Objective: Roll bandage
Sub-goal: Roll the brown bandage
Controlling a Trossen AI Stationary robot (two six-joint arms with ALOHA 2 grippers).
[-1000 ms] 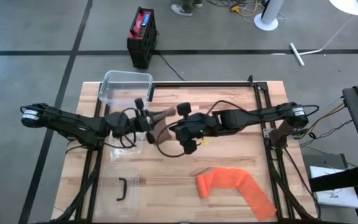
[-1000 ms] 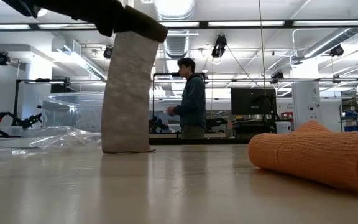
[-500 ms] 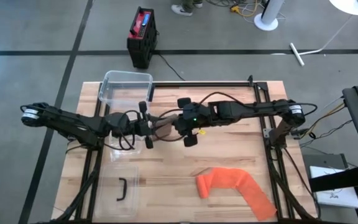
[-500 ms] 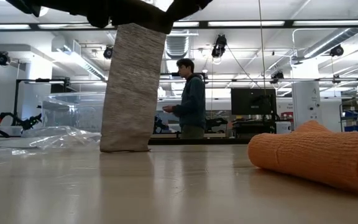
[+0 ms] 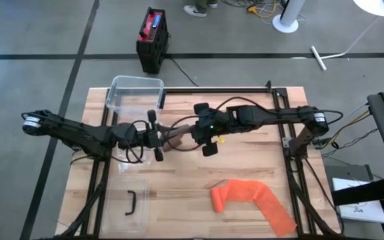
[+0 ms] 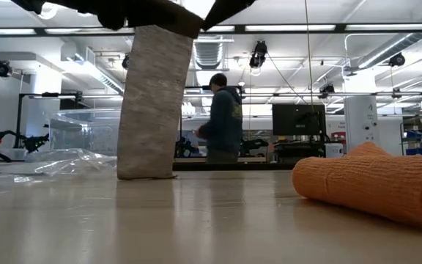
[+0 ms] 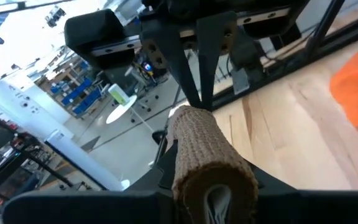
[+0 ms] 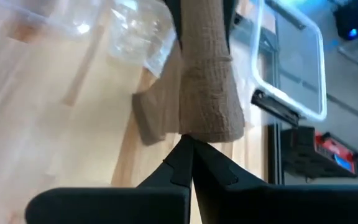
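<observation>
A brown bandage (image 5: pixel 177 135) is partly wound into a roll (image 7: pixel 207 155) that lies level above the table's middle, between my two grippers. Its loose tail (image 6: pixel 152 103) hangs straight down, and the tail's lower end (image 6: pixel 143 174) rests on the table (image 5: pixel 245 160). My left gripper (image 5: pixel 159 137) comes from the left and is shut on one end of the roll. My right gripper (image 8: pixel 188 146) comes from the right with its fingers shut, its tips at the roll's other end. An orange bandage (image 5: pixel 252 200) lies near the front right. My left gripper holds the roll by its left end (image 7: pixel 213 186), coming level from the table's left, along the roll. The roll itself hides the fingers. The roll is lifted clear and level, and the tail hangs slack below it. My right gripper's shut fingertips (image 8: pixel 187 142) meet the rim of the roll's right end (image 8: pixel 207 127), slanting down from the table's right. I cannot tell whether a layer of bandage lies between them.
A clear plastic box (image 5: pixel 137 93) stands at the far left, and its lid (image 5: pixel 132 197) with a black handle lies at the near left. A crumpled clear bag (image 5: pixel 129 152) lies under the left arm. A person (image 6: pixel 222 117) stands in the room beyond.
My right gripper has gone toward the table's far edge and up to the roll's right end, tipping more downward, still shut. The hanging tail now shows less on the table's near side; its lower end has shifted slightly along the table.
</observation>
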